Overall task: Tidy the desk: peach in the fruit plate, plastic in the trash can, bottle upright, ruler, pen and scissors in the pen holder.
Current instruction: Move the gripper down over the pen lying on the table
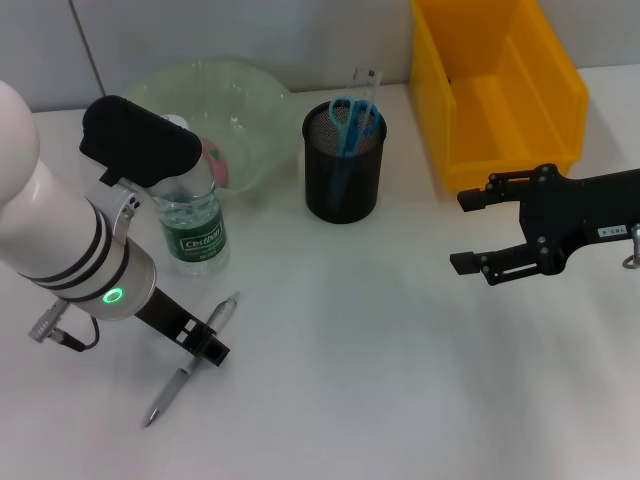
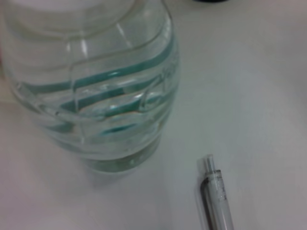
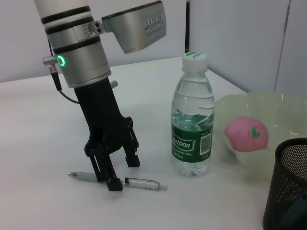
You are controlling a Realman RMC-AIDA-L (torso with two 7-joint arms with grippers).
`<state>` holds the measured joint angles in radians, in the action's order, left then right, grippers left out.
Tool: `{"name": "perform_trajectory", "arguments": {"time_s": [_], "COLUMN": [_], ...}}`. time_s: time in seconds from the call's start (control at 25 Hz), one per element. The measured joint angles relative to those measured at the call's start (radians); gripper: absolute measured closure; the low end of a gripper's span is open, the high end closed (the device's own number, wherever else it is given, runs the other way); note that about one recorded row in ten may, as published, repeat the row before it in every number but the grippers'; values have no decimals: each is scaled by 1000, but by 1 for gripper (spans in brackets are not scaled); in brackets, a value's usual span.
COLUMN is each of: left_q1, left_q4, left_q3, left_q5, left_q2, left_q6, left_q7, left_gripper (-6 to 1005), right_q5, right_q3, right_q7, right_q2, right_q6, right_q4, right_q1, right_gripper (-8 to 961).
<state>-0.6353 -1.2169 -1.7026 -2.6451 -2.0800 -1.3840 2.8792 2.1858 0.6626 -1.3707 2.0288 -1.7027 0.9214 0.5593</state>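
Note:
A grey pen (image 1: pixel 190 365) (image 3: pixel 142 182) (image 2: pixel 218 199) lies on the white desk at the front left. My left gripper (image 1: pixel 203 338) (image 3: pixel 123 173) stands open over it, one finger on each side of the barrel. The water bottle (image 1: pixel 195 225) (image 3: pixel 192 120) (image 2: pixel 96 86) stands upright just behind. The pink peach (image 1: pixel 217 162) (image 3: pixel 246 134) rests in the green fruit plate (image 1: pixel 250 95) (image 3: pixel 273 108). Blue scissors (image 1: pixel 352 122) and a clear ruler (image 1: pixel 366 80) stick out of the black mesh pen holder (image 1: pixel 343 185) (image 3: pixel 288 187). My right gripper (image 1: pixel 478 230) hovers open at the right. The plastic is out of view.
The yellow trash can (image 1: pixel 500 100) stands at the back right, just behind my right gripper. A grey cable (image 1: pixel 60 335) hangs from my left wrist near the desk's left side.

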Motion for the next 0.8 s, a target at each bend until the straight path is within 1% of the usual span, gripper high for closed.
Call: {"name": "perform_trajectory", "arguments": {"time_s": [0.32,0.52,0.8], "left_q1": [0,-3,-13], "left_q4": [13,14,28], "left_q3": [-1,-4,-13], "left_q5": [-5,-5,-5], "left_q2": [0,0,0], "left_q6": [4,4,2], "left_q7": [-1,-1,-2], "left_gripper": [314,315,317], "right_q5": [0,2,2], "right_q3": [0,0,0], "right_q7": [0,-1,-1], "right_q2": [2,7,7], "right_q6": [2,3,3], "right_q4": [1,13,13], "right_q1": [-1,-2,-4], "right_gripper": [144,144,144]}}
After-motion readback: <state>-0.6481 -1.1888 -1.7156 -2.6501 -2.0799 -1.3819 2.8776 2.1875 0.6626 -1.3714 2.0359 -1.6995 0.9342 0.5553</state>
